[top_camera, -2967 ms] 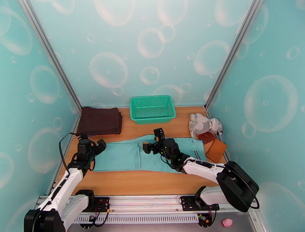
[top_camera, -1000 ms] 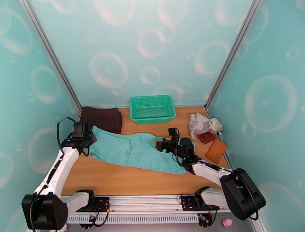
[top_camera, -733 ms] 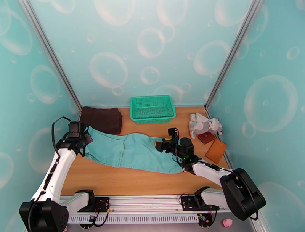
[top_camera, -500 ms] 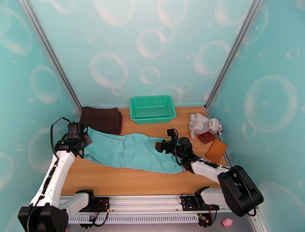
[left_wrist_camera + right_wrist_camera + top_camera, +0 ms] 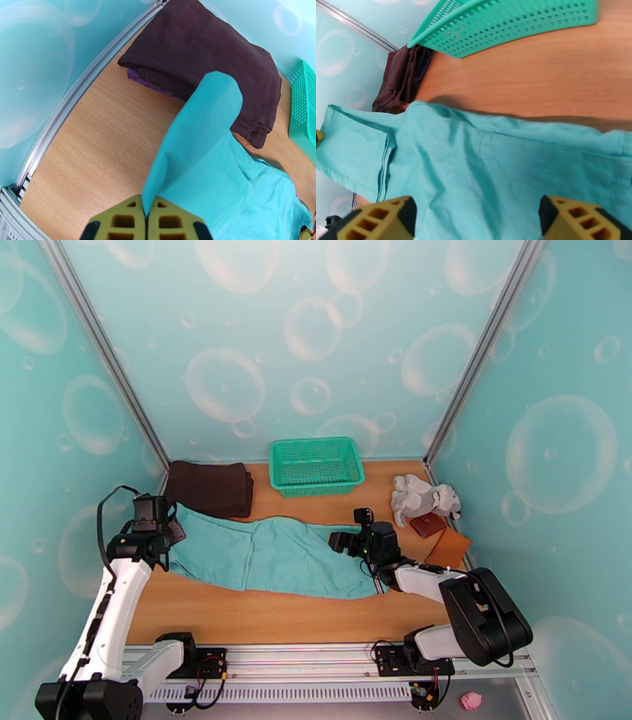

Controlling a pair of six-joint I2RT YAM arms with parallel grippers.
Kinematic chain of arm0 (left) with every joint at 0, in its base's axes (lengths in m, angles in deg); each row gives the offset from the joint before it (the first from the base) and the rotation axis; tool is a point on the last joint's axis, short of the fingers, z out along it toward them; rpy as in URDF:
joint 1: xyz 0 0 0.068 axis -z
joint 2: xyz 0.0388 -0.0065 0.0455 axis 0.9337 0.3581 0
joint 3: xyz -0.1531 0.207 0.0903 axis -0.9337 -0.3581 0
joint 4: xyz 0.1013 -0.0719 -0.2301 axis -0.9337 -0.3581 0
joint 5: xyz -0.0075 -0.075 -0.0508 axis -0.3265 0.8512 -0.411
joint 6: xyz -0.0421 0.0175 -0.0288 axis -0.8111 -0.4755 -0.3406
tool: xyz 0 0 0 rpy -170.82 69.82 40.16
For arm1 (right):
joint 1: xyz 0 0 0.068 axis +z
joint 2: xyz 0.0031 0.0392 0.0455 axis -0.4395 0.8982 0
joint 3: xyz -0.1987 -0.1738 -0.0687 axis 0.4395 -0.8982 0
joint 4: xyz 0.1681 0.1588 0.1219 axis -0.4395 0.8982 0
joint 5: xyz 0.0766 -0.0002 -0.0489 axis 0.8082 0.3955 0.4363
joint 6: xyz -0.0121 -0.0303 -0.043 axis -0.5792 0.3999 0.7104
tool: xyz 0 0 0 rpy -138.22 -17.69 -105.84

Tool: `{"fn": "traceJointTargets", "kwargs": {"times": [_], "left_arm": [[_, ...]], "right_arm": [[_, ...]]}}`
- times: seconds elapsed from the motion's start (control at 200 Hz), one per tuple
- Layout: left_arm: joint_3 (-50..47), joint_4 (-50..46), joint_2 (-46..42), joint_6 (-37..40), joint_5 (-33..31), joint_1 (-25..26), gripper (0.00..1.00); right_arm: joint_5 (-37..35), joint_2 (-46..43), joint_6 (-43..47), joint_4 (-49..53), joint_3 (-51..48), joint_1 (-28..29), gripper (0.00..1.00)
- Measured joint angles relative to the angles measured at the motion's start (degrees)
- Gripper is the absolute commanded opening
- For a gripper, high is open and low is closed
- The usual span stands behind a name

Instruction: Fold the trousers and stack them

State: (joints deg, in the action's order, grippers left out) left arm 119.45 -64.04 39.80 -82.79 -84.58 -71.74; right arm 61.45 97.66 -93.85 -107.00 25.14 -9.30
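Teal trousers (image 5: pixel 268 556) lie stretched across the wooden table (image 5: pixel 261 611). At their nine o'clock end, the left gripper (image 5: pixel 169 529) is pinched tight on a leg tip. It holds the tip up off the table, near the brown folded cloth (image 5: pixel 209 487). At their three o'clock end, the right gripper (image 5: pixel 351 530) hangs over the cloth, wide open, holding nothing.

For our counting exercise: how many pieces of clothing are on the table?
2. The teal trousers stretch across the table; the dark brown folded garment sits in the far left corner. A purple layer under it may be a hidden third.
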Motion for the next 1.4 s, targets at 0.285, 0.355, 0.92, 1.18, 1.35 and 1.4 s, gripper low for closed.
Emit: {"fn": "traceJointTargets", "kwargs": {"times": [0.285, 0.355, 0.92, 1.18, 1.35, 1.4], "left_arm": [[0.0, 0.0, -3.4, 0.9, 1.5, 0.0, 0.00], [0.0, 0.0, -4.0, 1.2, 1.7, -0.1, 0.00], [0.9, 0.0, -5.0, 5.1, 3.7, -4.1, 0.00], [1.6, 1.1, -5.1, 3.3, 14.3, 0.6, 0.00], [-0.5, 5.0, -8.0, -3.8, 16.8, 13.4, 0.00], [-1.1, 6.7, -8.5, -6.4, 17.0, 17.1, 0.00]], "right_arm": [[-1.2, 1.7, -5.7, -2.2, -2.8, 3.5, 0.84], [-2.5, 1.6, -7.1, -5.0, -4.7, 4.5, 0.84], [-15.1, -15.2, -11.8, 13.6, -3.7, 15.2, 0.89], [-15.7, -18.5, -4.8, 24.4, 2.7, 4.2, 0.86], [-15.8, -20.2, -4.9, 29.3, -1.2, 3.7, 0.69], [-16.9, -21.8, -5.0, 32.5, -1.6, 3.7, 0.66]]}}
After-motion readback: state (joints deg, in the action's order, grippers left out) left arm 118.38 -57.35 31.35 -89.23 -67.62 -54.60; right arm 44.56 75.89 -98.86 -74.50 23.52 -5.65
